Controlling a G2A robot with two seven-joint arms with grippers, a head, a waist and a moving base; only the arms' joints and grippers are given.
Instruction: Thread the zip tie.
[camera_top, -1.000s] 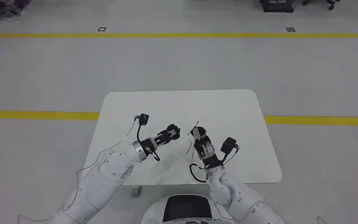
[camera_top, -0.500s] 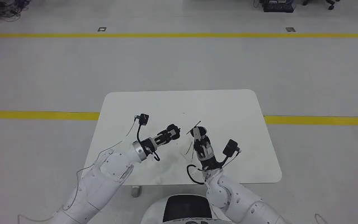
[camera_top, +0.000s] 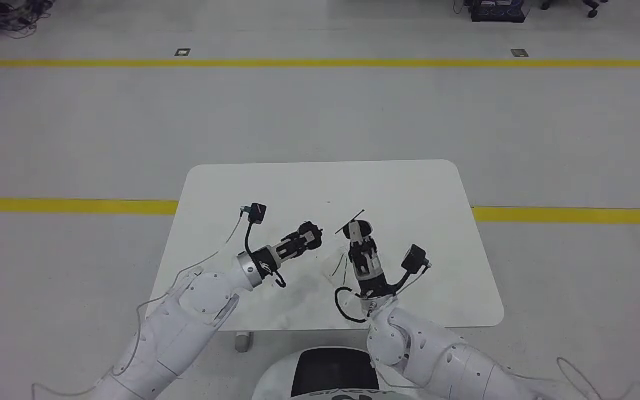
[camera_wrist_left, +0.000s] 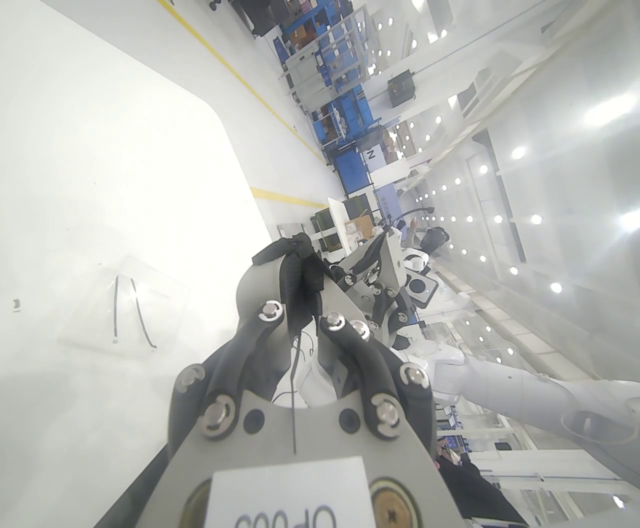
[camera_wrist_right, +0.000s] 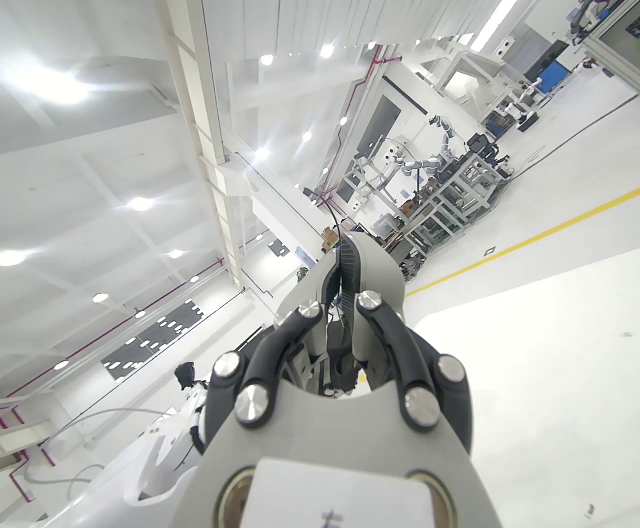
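Item 1, left gripper (camera_wrist_left: 295, 257) (camera_top: 312, 233): held above the near middle of the table (camera_top: 420, 190), pointing toward the other arm. Its padded fingers (camera_wrist_left: 280, 280) are pressed together on a zip tie (camera_wrist_left: 293, 400). From my left wrist camera I see the tie as a thin black strand that runs back from between the pads, across the gap, to the gripper's base plate.

Item 2, right gripper (camera_wrist_right: 345, 257) (camera_top: 352, 232): just beside the left one, over the same part of the table, and tilted upward. Its ribbed fingertips (camera_wrist_right: 352, 265) are closed tight on a zip tie tail (camera_wrist_right: 334, 220). The tail pokes out past the tips as a fine curved black line. From above I see it (camera_top: 352, 216) slanting away from the gripper toward the far right.

Item 3, relation of the two strands: I cannot tell whether both grippers hold one tie or two separate ones. The stretch between the fingertips is too thin to follow from above.

Item 4, clear bag (camera_wrist_left: 120, 310): lies flat on the table, near the grippers and below them. It is transparent with creased corners.

Item 5, spare ties (camera_wrist_left: 116, 310): two black strips lie side by side inside the bag, one straight and one bowed.
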